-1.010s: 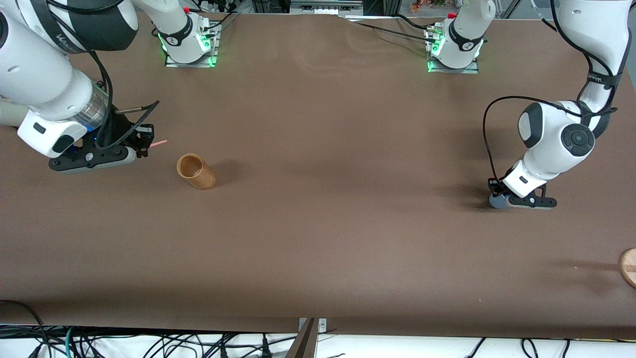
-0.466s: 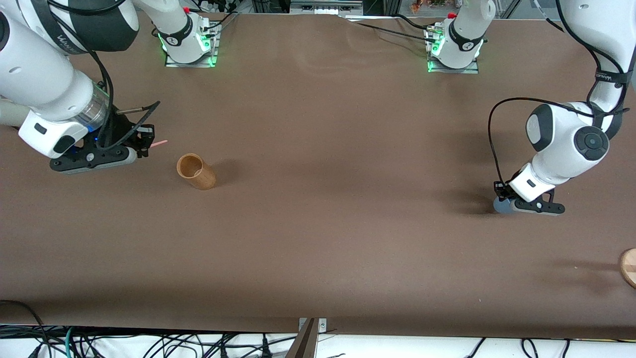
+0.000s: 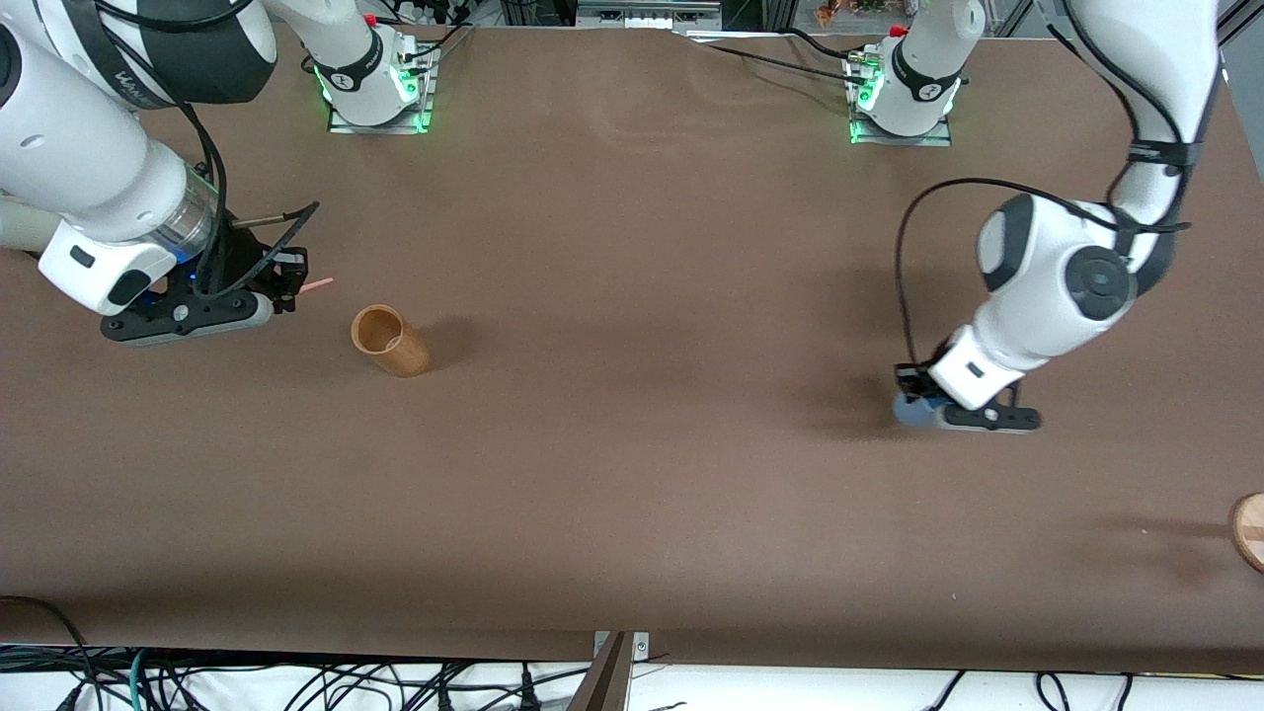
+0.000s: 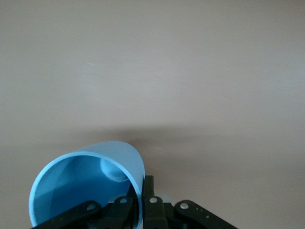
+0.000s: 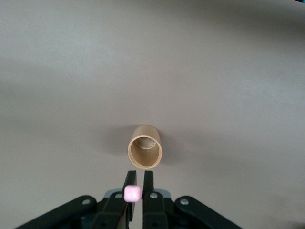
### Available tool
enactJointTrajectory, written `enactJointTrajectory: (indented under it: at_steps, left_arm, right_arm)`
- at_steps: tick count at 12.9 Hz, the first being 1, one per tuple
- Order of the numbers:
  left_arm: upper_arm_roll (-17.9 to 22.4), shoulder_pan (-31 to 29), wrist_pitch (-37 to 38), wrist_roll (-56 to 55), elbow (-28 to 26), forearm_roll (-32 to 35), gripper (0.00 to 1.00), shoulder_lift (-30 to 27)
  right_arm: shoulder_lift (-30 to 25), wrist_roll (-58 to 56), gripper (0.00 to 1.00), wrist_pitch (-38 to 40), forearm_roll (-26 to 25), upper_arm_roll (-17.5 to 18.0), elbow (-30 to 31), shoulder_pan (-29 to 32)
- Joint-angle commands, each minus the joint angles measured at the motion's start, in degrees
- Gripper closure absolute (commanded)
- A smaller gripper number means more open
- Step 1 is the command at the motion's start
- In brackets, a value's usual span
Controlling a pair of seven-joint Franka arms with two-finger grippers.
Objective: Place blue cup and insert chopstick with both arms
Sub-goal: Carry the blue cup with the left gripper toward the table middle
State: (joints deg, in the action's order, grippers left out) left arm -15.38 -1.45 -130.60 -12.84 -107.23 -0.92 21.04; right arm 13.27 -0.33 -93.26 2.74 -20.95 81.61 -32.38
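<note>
My left gripper [image 3: 913, 399] is shut on the rim of the blue cup [image 3: 910, 412] and holds it well above the table toward the left arm's end. In the left wrist view the blue cup [image 4: 90, 183] fills the lower corner with one finger inside its wall and one outside, at my left gripper [image 4: 142, 200]. My right gripper [image 3: 287, 281] is shut on the pink chopstick [image 3: 318, 284], high over the table at the right arm's end. In the right wrist view the chopstick [image 5: 132, 193] shows end-on between the fingers of my right gripper [image 5: 137, 183].
A brown wooden cylinder holder [image 3: 388, 341] stands on the table near my right gripper, a little nearer the front camera; it also shows in the right wrist view [image 5: 145, 147]. A round wooden piece [image 3: 1250, 530] sits at the table's edge at the left arm's end.
My left arm has carried the blue cup toward the table's middle, first a little nearer the front camera. The right arm has not moved.
</note>
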Motion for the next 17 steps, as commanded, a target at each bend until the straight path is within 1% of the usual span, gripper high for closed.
enactJointTrajectory:
  at_steps: [1,2,4,6,7,8,11,12,13,16,17]
  left_arm:
    - [-0.18,8.09,3.50,-8.83,7.45,-0.31,1.00,3.91]
    - [-0.18,11.78,4.11,-12.26,9.74,-0.49,1.00,5.75]
    - [-0.18,17.07,5.08,-19.82,15.80,-0.40,1.00,10.75]
    - [0.61,22.52,5.44,-23.09,20.46,-0.31,1.00,15.50]
    - [1.48,24.89,5.44,-23.97,22.75,-0.31,1.00,17.61]
    - [3.41,27.70,5.44,-24.77,24.86,-0.31,1.00,19.28]
    - [7.90,34.65,5.44,-30.29,29.26,-0.40,1.00,23.86]
    - [8.52,35.45,5.44,-30.92,30.66,-0.40,1.00,25.70]
    - [8.61,35.90,5.44,-31.10,30.85,-0.31,1.00,26.15]
    - [8.88,36.25,5.35,-31.10,31.03,1.35,1.00,25.89]
    - [8.88,36.25,5.09,-30.84,31.12,1.36,0.96,25.89]
  right_arm:
    - [0.09,-0.55,1.00,0.89,0.17,0.11,-0.48,0.13]
    - [0.09,-0.46,1.00,0.89,0.17,0.11,-0.48,0.13]
    - [0.09,-0.55,1.00,0.80,0.17,0.11,-0.31,0.21]
    - [0.26,-0.46,1.00,0.80,0.17,0.11,-0.22,0.13]
    - [0.26,-0.46,1.00,0.80,0.17,0.11,-0.22,0.13]
    - [0.26,-0.46,1.00,0.72,0.17,0.11,-0.05,0.13]
    - [0.26,-0.46,1.00,0.63,0.16,0.11,0.04,0.21]
    - [0.26,-0.46,1.00,0.63,0.08,0.11,0.13,0.13]
    - [0.35,-0.37,1.00,0.63,0.08,0.11,0.13,0.21]
    - [0.53,-0.20,1.00,0.54,0.08,0.11,0.13,0.13]
    - [0.53,-0.11,1.00,0.54,0.08,0.20,0.13,0.13]
